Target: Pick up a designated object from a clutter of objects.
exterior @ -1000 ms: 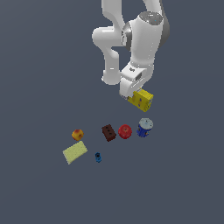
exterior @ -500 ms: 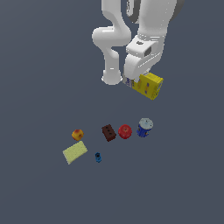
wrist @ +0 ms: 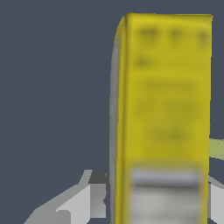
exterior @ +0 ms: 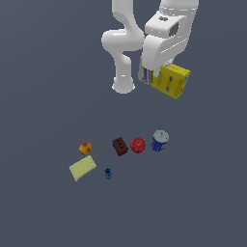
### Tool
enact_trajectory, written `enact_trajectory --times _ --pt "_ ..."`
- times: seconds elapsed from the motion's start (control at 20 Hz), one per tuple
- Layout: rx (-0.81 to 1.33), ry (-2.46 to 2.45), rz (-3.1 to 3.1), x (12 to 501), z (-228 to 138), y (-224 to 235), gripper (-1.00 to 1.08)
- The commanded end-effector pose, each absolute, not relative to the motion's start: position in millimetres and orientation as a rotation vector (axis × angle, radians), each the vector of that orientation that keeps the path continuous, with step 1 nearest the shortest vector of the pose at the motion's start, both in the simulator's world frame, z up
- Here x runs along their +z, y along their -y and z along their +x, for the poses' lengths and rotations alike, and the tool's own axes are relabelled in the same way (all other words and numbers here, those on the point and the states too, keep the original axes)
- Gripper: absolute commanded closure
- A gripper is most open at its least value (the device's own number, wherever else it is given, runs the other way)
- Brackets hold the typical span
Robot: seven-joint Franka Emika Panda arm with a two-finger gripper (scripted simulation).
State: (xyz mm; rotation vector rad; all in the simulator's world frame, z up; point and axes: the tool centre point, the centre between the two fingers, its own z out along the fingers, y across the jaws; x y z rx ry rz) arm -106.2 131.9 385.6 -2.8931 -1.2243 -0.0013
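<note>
Yellow box [exterior: 170,80] is up high in the air, and our end effector [exterior: 155,77] is clamped on it. We see the box tilted in the exterior view, with its white-grey end by the white arm [exterior: 126,46] and its yellow side with small blue and red print toward the exterior view's right. In the wrist view the yellow box [wrist: 164,113] fills much of the picture, and we can see a grey finger [wrist: 83,201] beside it near its pale end, though the print there is too blurry to read. Far below the box, the other small things sit on the dark grey desk [exterior: 43,96]. In a row we see the dark-brown block [exterior: 119,146], the red round fruit [exterior: 138,144] just beside it, and the blue-white can [exterior: 159,140] next to that. More to the exterior view's left sits the orange-red fruit [exterior: 85,148], with the pale-yellow pad [exterior: 82,168] just below it. A tiny blue piece [exterior: 108,173] stands near the pad.
</note>
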Motion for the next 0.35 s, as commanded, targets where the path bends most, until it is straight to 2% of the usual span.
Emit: enact_trajectory --times 0.0,0.3 --pt "0.0 1.224 -2.893 394.5 -105.1 -133.0 1.08" --pt "0.0 1.224 -2.894 401.5 -103.3 -134.2 1.08"
